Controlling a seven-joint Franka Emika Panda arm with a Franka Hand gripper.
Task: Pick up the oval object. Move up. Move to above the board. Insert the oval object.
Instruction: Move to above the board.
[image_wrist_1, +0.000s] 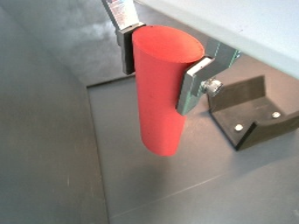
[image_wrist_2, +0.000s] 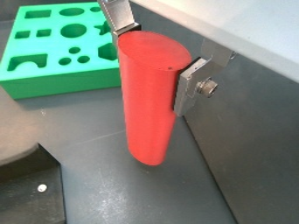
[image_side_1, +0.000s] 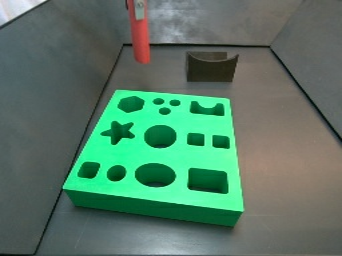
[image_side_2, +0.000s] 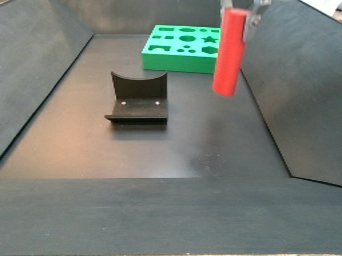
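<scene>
gripper (image_wrist_2: 158, 54) with jaws clamped on the oval object (image_wrist_2: 147, 101), held upright clear of the floor at upper left in a side view (image_side_1: 139, 35). pick and lift done; transfer over the board (image_side_1: 163, 152) and insertion remain.

Matt, smooth red oval object (image_wrist_2: 149, 96) sits between the gripper (image_wrist_2: 156, 59)'s bare silver metal fingers (image_wrist_2: 193, 80).
</scene>
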